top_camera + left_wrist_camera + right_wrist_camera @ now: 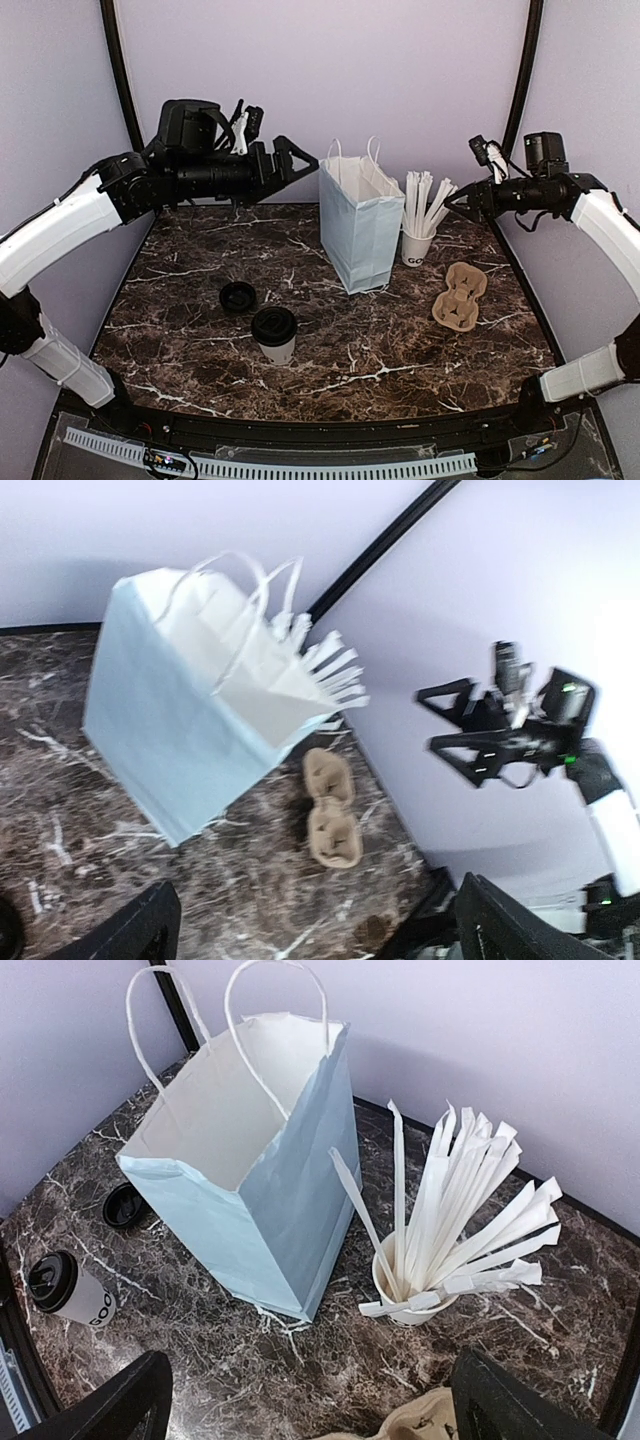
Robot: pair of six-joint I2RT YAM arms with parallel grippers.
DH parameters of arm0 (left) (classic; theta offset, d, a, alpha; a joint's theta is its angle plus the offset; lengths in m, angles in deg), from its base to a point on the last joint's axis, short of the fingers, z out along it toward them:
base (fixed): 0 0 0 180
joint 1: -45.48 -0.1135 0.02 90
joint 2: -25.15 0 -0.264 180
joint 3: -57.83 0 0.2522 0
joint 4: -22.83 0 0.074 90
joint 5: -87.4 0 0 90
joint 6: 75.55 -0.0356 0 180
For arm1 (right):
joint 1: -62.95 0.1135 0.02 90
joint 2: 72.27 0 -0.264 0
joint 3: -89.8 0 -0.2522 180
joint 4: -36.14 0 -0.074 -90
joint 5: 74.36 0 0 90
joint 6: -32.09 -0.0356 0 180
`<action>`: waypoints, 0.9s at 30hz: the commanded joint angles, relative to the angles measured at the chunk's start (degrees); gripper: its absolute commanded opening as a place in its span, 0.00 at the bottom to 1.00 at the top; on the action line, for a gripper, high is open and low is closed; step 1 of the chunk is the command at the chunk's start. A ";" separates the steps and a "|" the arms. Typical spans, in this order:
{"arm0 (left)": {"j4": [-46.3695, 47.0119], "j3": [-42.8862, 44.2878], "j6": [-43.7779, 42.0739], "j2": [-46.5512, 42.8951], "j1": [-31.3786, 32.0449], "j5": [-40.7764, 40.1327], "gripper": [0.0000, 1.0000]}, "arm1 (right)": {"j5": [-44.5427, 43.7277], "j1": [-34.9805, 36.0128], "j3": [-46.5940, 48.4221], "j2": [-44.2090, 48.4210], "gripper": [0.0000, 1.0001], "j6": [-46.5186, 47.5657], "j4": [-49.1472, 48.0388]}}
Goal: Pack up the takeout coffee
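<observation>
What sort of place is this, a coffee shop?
Likely a test booth staged as a café takeout counter, not a real shop: a lidded coffee, a paper bag and a cup carrier sit on a marble-look table, enclosed by plain lilac walls.

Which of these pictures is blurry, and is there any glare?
Left wrist view: soft and smeared, the paper bag and cardboard carrier lack crisp edges. Right wrist view: sharp, the white sticks clearly outlined. Top view: even light, faint shadows, no glare on the marble table.
</observation>
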 commanded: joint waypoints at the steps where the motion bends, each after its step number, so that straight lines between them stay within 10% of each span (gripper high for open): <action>1: 10.32 2.36 9.99 -1.30 -1.71 12.33 0.99 | 3.88 -1.33 2.35 -3.37 0.99 -1.72 -1.81; 18: 29.90 6.74 23.96 9.24 -5.73 33.26 0.99 | 5.03 -2.25 0.03 -2.92 0.99 -1.79 -3.38; 27: 23.55 -2.98 -2.01 5.45 -4.03 30.43 0.99 | 1.53 -2.38 0.50 -1.07 0.99 -0.70 -3.22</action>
